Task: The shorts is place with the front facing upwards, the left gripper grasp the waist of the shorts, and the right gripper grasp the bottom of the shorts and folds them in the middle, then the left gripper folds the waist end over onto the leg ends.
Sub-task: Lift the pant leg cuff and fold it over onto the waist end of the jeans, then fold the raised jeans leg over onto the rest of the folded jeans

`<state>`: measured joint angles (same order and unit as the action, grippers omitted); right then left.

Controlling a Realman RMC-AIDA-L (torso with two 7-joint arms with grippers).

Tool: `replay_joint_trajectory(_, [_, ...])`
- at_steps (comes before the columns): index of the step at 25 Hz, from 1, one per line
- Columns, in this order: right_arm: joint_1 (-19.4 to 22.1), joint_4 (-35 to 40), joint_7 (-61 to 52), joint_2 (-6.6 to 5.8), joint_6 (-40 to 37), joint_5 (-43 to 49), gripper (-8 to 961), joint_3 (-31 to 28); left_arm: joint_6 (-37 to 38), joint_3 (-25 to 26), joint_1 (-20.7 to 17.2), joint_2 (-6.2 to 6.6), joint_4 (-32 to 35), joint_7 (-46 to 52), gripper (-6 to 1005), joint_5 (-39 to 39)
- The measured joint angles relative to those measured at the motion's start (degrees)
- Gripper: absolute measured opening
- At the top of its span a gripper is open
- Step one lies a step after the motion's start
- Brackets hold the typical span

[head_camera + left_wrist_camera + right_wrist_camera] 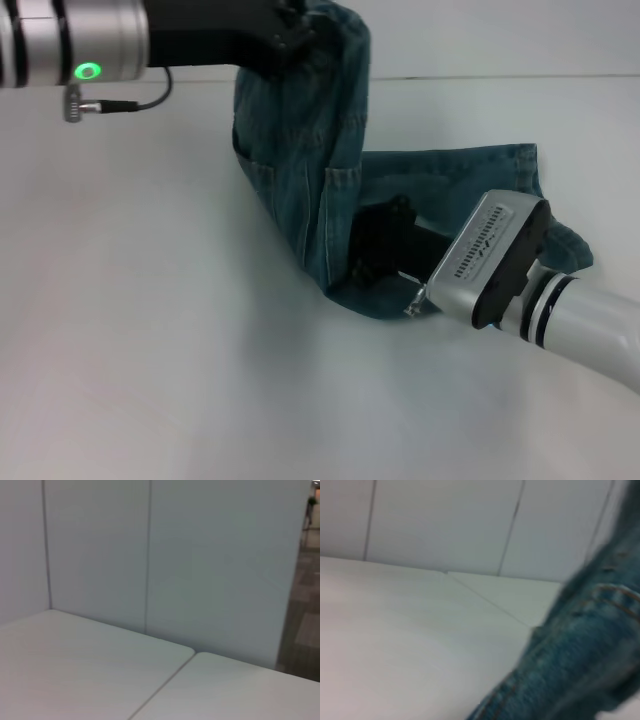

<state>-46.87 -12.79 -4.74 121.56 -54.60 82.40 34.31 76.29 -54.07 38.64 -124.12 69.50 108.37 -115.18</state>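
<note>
Nearest, near the middle of the tabletop [150, 350], the right gripper [375, 245] reaches in over the low end of the shorts [300, 190], its black fingers pressed into the denim where it lies folded on the surface. They seem clamped on that fold, though the cloth hides the tips. From there the shorts rise in a hanging sheet toward the far edge, where the left gripper [290, 35] holds the waist [335, 30] aloft, closed on the bunched band. The rest trails flat to the right, toward the right edge.

The denim looks soft but fairly heavy: it drapes and sags, and will not hold a crease alone. The thick waistband and stitched hems are the surest places to pinch.
</note>
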Motion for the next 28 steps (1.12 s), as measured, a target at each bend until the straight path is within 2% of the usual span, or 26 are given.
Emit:
replay_joint_trajectory(9, [-0.4,-0.8,-0.5,-0.01,2.1,9.8,50,-7.1,-2.9,-7.2,1.1,-0.07,-0.4,3.0,45,0.7])
replay_joint_trajectory(14, [2.5,-0.3,-0.3,-0.93,-1.2,11.3,57,-8.4,-5.8,-9.0,1.3,-0.07,-0.7,3.7,45,0.6])
replay_joint_trajectory(19, [10.7,5.6,-0.8,-1.53,-9.0,11.4,63,-7.5,-6.9,-9.6,2.2,-0.02,-1.9,3.8,45,0.6])
replay_joint_trajectory(20, [14.8,9.3,-2.2,-1.59,-12.9,11.4,64,-7.6,-7.4,-9.9,2.5,-0.04,-2.3,3.8,45,0.6])
replay_joint_trajectory(21, [14.8,9.3,-2.2,-1.59,-12.9,11.4,66,-7.6,-7.8,-10.2,2.8,-0.06,-2.5,3.8,45,0.6])
replay_joint_trajectory(25, [22.7,18.6,-9.0,-1.68,-21.4,10.9,71,-8.7,-10.1,-12.4,4.0,-0.07,-4.1,3.9,44,0.8])
replay_joint_trajectory(28, [26.4,23.4,-13.4,-1.9,-25.1,10.8,75,-10.1,-11.6,-14.9,4.7,-0.08,-5.3,3.6,42,0.8])
